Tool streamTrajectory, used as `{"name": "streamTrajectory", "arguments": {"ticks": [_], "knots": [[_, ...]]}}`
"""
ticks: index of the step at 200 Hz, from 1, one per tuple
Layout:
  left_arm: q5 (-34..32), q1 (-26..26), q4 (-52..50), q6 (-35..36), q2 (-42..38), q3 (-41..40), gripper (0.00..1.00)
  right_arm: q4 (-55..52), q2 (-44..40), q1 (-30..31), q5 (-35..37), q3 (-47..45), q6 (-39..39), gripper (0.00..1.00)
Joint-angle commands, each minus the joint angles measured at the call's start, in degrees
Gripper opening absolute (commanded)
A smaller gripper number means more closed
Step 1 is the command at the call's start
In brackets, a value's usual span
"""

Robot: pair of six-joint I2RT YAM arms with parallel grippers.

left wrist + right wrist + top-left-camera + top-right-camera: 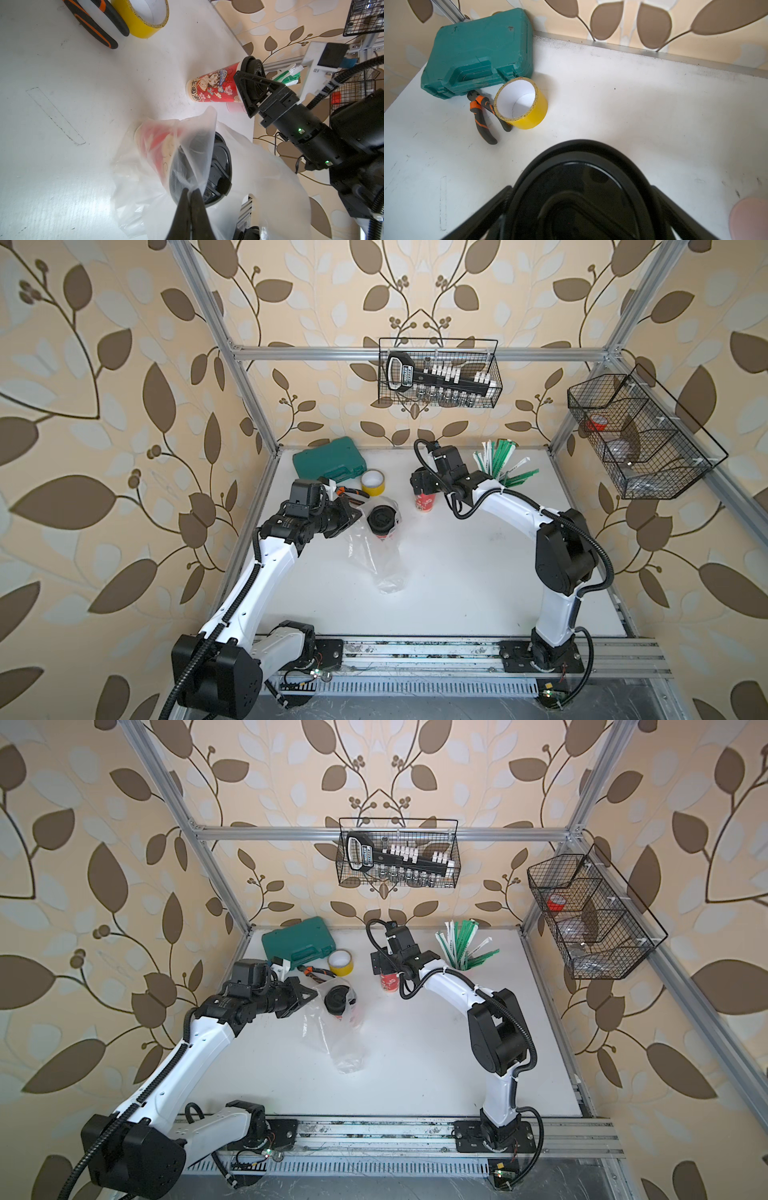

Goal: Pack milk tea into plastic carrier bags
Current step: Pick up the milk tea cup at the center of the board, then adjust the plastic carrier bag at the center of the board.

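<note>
One milk tea cup (381, 519) (336, 1001), red with a black lid, stands inside the clear plastic carrier bag (384, 564) (345, 1048). In the left wrist view the cup (153, 141) shows through the film of the bag (270, 166). My left gripper (190, 190) (357, 514) is shut on the bag's upper edge, holding it up beside the lid. A second milk tea cup (424, 502) (390, 984) (212, 87) stands on the table behind the bag. My right gripper (422, 485) (579, 207) is open around its black lid (577, 187), a finger on each side.
A green tool case (328, 460), orange-black pliers (351, 493) and a yellow tape roll (372, 482) lie at the back left. A pink cup of green-and-white straws (498, 466) stands just right of the right arm. Wire baskets (440, 373) (640, 435) hang on the frame.
</note>
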Motion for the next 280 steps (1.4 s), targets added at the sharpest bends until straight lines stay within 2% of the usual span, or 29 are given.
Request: {"name": "streamTrajectory", "arguments": {"ticks": [1, 54, 101, 143, 170, 194, 222, 280], "knots": [[0.6, -0.6, 0.7, -0.1, 0.2, 2.1, 0.00, -1.5, -0.5, 0.5, 1.2, 1.3, -0.6, 0.96], [0.6, -0.6, 0.7, -0.3, 0.4, 2.3, 0.00, -3.8, -5.4, 0.8, 0.7, 0.2, -1.8, 0.90], [0.6, -0.6, 0.5, -0.5, 0.4, 2.4, 0.00, -8.6, -16.6, 3.2, 0.0, -2.4, -1.7, 0.84], [0.7, -0.5, 0.4, -0.7, 0.7, 2.5, 0.00, -11.2, -30.8, 9.5, -2.9, -3.7, -1.4, 0.81], [0.7, -0.5, 0.6, -0.9, 0.7, 2.4, 0.00, -10.4, -36.3, 15.4, -3.8, -2.3, -2.0, 0.80], [0.8, -0.5, 0.8, -1.2, 0.7, 2.4, 0.00, -10.1, -36.3, 20.1, -6.3, 0.1, -2.5, 0.78], [0.9, -0.5, 0.7, -1.3, 1.0, 2.6, 0.00, -11.4, -32.6, 25.9, -7.3, 2.2, -3.0, 0.78], [1.1, -0.5, -1.7, -1.2, 1.5, 3.5, 0.00, -13.5, -30.9, 28.8, -9.7, -0.8, -1.2, 0.77]]}}
